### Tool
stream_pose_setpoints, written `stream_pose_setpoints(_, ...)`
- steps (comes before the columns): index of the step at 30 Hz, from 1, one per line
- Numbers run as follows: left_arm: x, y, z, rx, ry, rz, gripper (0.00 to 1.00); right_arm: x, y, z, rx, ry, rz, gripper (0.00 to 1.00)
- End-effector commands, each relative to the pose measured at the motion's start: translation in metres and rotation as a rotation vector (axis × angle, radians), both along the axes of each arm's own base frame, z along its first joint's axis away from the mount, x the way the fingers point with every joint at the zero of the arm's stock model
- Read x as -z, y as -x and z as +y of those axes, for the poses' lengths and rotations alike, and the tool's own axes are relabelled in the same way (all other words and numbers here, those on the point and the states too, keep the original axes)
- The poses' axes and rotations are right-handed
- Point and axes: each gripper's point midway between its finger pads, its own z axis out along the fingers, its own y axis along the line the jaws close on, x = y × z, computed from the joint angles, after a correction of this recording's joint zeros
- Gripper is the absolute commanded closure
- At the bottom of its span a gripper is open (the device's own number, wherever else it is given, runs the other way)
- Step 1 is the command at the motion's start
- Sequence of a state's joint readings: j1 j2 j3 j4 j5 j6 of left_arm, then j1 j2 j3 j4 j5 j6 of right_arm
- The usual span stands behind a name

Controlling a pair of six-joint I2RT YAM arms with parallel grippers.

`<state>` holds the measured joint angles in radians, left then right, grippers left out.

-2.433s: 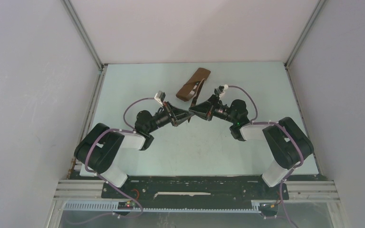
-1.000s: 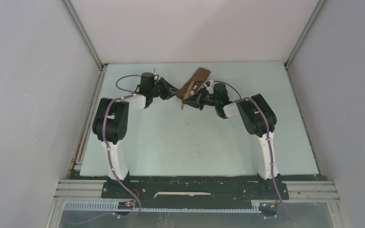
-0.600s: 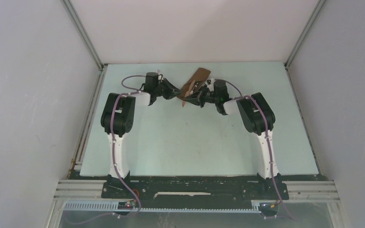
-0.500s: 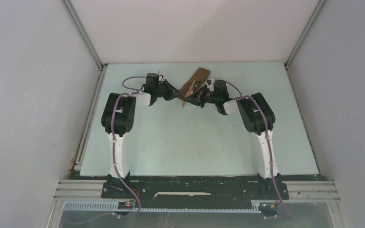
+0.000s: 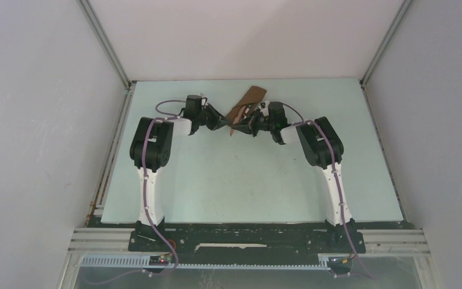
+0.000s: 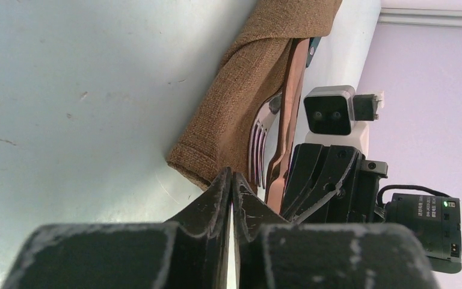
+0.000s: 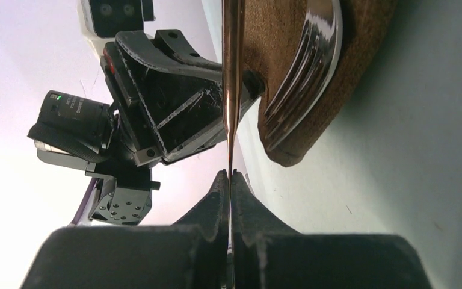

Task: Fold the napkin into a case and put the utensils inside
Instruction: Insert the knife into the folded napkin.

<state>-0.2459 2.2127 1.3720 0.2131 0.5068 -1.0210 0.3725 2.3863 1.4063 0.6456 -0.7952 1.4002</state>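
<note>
**2 grippers nose to nose at a folded napkin case, far side of the table**

Nearest the viewer, 2 arm bases bolted side by side at the edge of a pale green table [image 5: 216,180]. Both arms stretched well forward and angled in toward each other.

Farther out, left gripper [image 6: 231,177] with fingers pressed together and nothing visible between them. Tips just beside the near end of the case [image 6: 249,90]; impossible to tell whether touching the cloth.

Facing it from the opposite side, right gripper [image 7: 228,177] pinching the thin edge of the reddish-brown knife [image 6: 289,102].

Knife lying alongside a silver fork [image 6: 256,144], tines pointing back toward the grippers. Both pieces resting on the dark-brown cloth, far ends covered by a fold, only the knife sticking out past the near end.

Beyond the grippers, case lying as a narrow oblong, slanting away to the right toward the back wall [image 5: 246,36].
</note>
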Motion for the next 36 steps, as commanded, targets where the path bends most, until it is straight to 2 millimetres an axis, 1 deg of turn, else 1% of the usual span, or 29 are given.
stream_pose_setpoints(1, 0.002, -0.004, -0.003, 0.004, 0.003, 0.015, 0.9, -0.017, -0.014, 0.003, -0.004, -0.021, -0.083, 1.0)
stream_pose_setpoints(10, 0.008, -0.002, -0.002, 0.003, -0.007, 0.038, 0.91, -0.012, -0.034, 0.003, 0.024, 0.007, -0.094, 1.0)
stream_pose_setpoints(15, 0.011, -0.002, -0.002, 0.007, -0.006, 0.044, 0.91, -0.007, -0.047, -0.005, 0.061, 0.013, -0.096, 1.0)
stream_pose_setpoints(25, 0.011, -0.002, -0.002, 0.013, -0.009, 0.039, 0.92, -0.008, -0.072, -0.008, 0.102, 0.012, -0.11, 1.0)
stream_pose_setpoints(29, 0.011, -0.002, -0.002, 0.014, -0.005, 0.041, 0.92, -0.007, -0.085, -0.013, 0.128, 0.021, -0.112, 1.0)
stream_pose_setpoints(33, 0.011, -0.002, -0.003, 0.019, -0.006, 0.037, 0.92, -0.005, -0.092, -0.015, 0.142, 0.035, -0.112, 1.0)
stream_pose_setpoints(36, 0.013, -0.002, -0.002, 0.017, -0.008, 0.041, 0.92, 0.002, -0.097, -0.015, 0.154, 0.051, -0.108, 1.0)
